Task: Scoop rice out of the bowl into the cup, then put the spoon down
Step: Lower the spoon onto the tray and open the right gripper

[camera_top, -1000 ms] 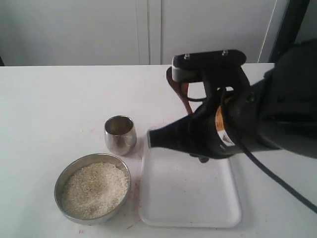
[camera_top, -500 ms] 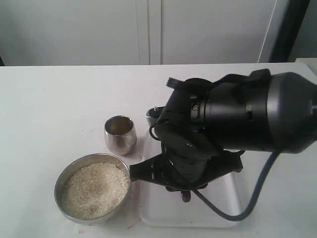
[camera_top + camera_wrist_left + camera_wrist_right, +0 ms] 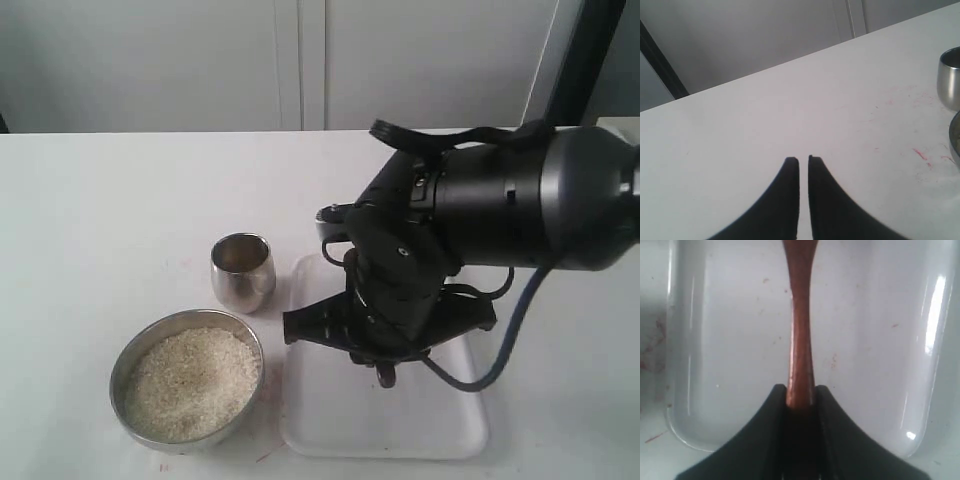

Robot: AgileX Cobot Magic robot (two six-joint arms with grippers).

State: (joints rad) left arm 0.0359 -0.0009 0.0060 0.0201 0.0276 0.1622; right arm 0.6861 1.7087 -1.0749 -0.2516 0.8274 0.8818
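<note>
My right gripper (image 3: 800,390) is clamped on the spoon (image 3: 801,340), with my two black fingers pressed against either side of its thin reddish-brown handle near its end. The handle runs straight out from between them over the white tray (image 3: 725,340). It begins to widen just where my wrist view cuts it off, so the scoop is out of sight, and I cannot tell whether the spoon touches the tray's floor or hangs just above it. Seen from outside, my right arm (image 3: 480,220) bends down over the tray and its bulk covers the far part of it. The bowl (image 3: 128,355) sits on the white table (image 3: 100,200) just left of the tray, touching or nearly touching its edge, and the rice (image 3: 190,385) fills most of it in a pale, even bed. The cup (image 3: 243,272) stands upright just behind the bowl, near the tray's far left corner, with its dark inside showing. My left gripper (image 3: 803,160) hangs over bare table off to the side of the cup and bowl, its jaws drawn almost together with only a thin slit between them and nothing held, and a few red marks (image 3: 920,153) stain the table near the bowl's rim
</note>
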